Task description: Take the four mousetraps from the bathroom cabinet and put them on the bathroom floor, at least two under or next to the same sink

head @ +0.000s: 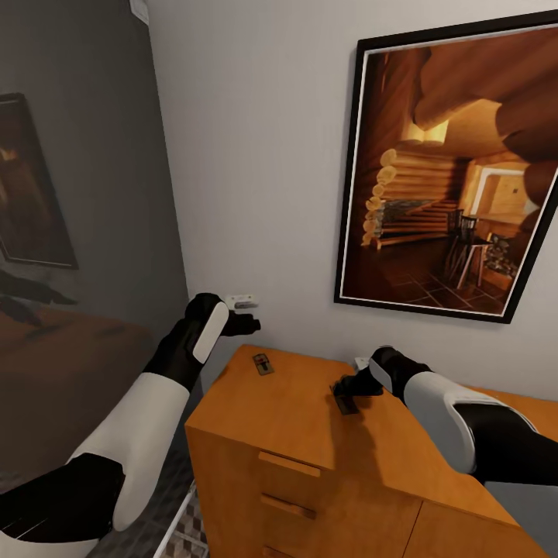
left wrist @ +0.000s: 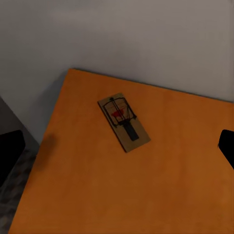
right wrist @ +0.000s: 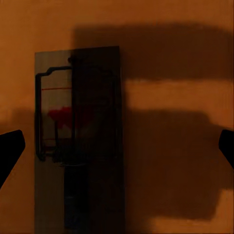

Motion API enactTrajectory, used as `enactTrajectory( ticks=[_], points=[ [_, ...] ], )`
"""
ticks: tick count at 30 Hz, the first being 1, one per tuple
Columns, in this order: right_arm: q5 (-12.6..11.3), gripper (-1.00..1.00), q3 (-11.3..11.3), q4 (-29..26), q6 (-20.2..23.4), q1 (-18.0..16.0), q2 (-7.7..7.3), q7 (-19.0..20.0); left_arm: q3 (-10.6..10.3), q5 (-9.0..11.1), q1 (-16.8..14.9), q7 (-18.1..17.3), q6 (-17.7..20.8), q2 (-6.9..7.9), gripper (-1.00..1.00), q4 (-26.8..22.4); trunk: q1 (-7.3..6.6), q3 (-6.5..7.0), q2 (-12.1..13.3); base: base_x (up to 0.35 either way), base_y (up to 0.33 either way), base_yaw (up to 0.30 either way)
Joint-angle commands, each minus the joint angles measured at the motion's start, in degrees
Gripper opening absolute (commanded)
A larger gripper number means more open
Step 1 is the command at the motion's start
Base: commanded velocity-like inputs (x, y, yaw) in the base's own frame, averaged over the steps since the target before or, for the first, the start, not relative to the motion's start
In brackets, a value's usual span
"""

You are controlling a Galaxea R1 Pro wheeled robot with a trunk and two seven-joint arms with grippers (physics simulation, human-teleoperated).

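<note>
One mousetrap [head: 263, 363] lies flat on the orange cabinet [head: 294, 418] top, near its back-left corner. Second trap [right wrist: 78, 141] sits under the right gripper [head: 346, 396], at 4 o'clock from the first, fingers wide. Left gripper [head: 246, 324] hovers at 11 o'clock, spread unclear.

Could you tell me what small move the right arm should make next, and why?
Probably lower the open right gripper straight down and close. The flat brown wooden mousetrap lies directly beneath it on the orange-brown wooden cabinet top, between the spread fingertips, slightly off-centre; a small sideways nudge may help centre it.
</note>
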Motion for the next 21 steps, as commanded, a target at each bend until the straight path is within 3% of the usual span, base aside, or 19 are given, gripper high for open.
enactTrajectory(
  ticks=[1, 10, 21],
  points=[
    [0.65, 1.00, -0.16, -0.43, -0.07, -0.14, 0.09, 0.61, -0.08, 0.55, 0.03, 0.59, 0.13, 0.03, 1.00, -0.05, 0.01, -0.08, -0.05, 0.000, 0.000, 0.000],
    [0.78, 1.00, -0.03, -2.22, -1.40, -0.56, -0.08, 1.44, -0.09, 0.31, 0.31, 0.64, 0.11, 0.10, 1.00, -0.09, 0.01, -0.08, -0.05, 0.000, 0.000, 0.000],
    [0.72, 1.00, -0.06, -4.28, 1.27, -0.58, -0.76, 1.82, -0.10, 0.35, 0.34, 0.64, 0.11, 0.05, 1.00, -0.10, 0.01, -0.08, -0.05, 0.000, 0.000, 0.000]
  ],
)
